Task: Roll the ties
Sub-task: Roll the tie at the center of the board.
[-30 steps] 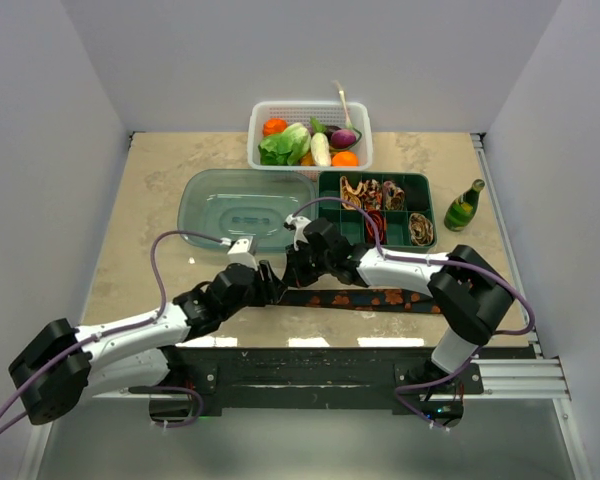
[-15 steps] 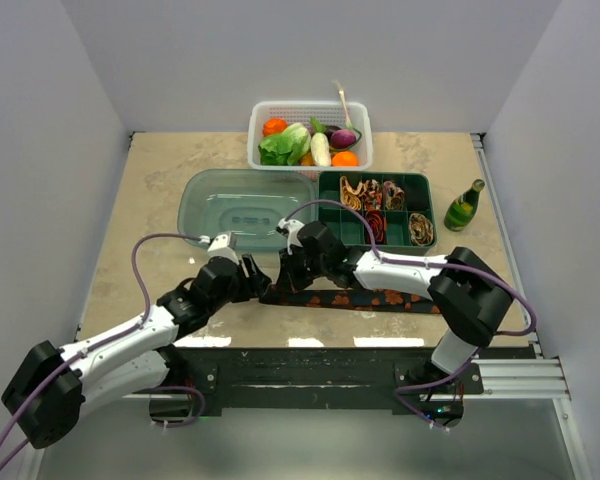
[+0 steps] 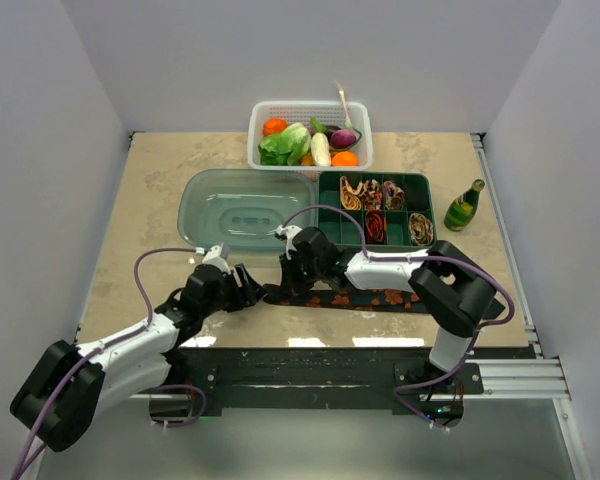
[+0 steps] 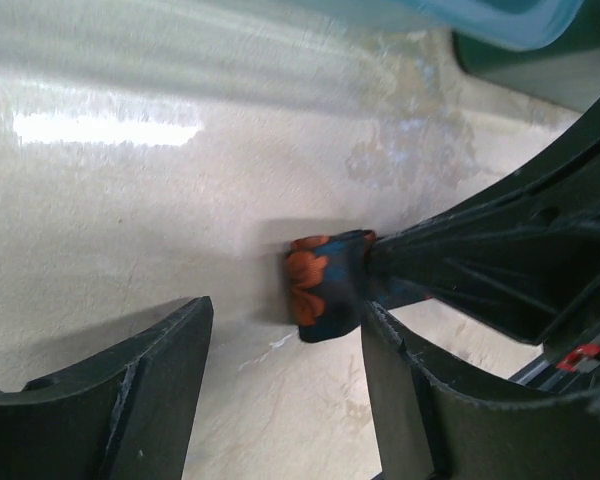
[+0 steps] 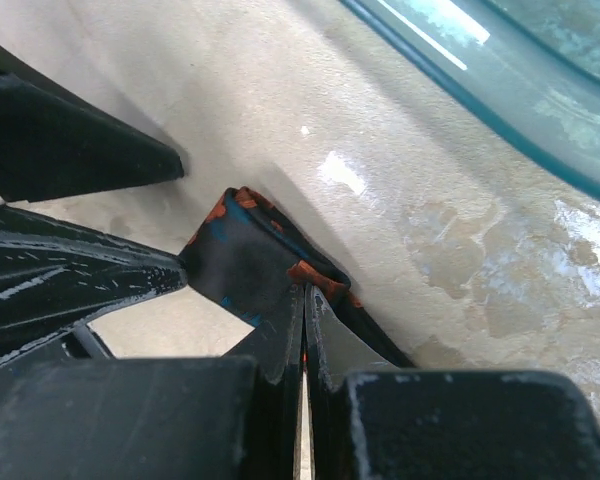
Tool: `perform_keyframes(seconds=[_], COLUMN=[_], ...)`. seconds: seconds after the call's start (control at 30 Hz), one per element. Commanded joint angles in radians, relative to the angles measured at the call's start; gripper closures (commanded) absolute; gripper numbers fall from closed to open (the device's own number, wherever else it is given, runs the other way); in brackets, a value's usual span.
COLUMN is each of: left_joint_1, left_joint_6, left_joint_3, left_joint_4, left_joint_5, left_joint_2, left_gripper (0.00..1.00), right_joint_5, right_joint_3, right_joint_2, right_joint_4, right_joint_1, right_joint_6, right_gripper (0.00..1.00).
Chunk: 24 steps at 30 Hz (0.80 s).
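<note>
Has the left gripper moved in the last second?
Yes: the left gripper has backed off to the left, farther from the green tray.

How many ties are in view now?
6, roughly. One black-and-orange tie lies flat near the front edge of the table, right gripper shut on its end. Five rolled ties appear in the green tray: three back, two front; more may be hidden.
</note>
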Motion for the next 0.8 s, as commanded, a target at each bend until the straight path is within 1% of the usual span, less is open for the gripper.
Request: perform_keyframes(seconds=[0.0,0.07,0.2,0.3,0.47,0.6,0.77], left_joint_1=[0.015,0.017,0.020,0.020,0.020,0.020,0.020], left_joint_6=[-0.032,-0.049,-0.093,-0.121,-0.156,-0.167,-0.167], left_joint_3=[-0.057,-0.083,-0.125,-0.131,-0.135,-0.123,-0.111], left_joint_4=[0.227,0.277,0.431,0.496,0.524,0.531,0.556], left_joint_5=[0.097,0.111,0.148,0.178,0.172,0.157,0.174], left_joint_2=[0.045,0.075,0.128,0.183,0.222,0.236,0.260], left_gripper=[0.34,0.35,0.37,0.41,0.46,0.50,0.60], right_joint_5=[0.033,0.034,0.036,0.039,0.043,0.046,0.045], right_joint_3=[-0.018,-0.027,-0.055,-0.075,-0.116,-0.116,-0.109], right_joint_2=[0.011,0.005,-0.021,-0.044,-0.072,-0.072,-0.072], right_joint_4=[0.023,0.030,0.033,0.039,0.102,0.116,0.119], right_joint_1=[0.002,0.002,0.002,0.002,0.005,0.017,0.026], right_joint_6=[-0.023,-0.019,-0.009,0.003,0.041,0.050,0.058], right_gripper=[1.00,1.00,1.00,1.00,1.00,1.00,1.00])
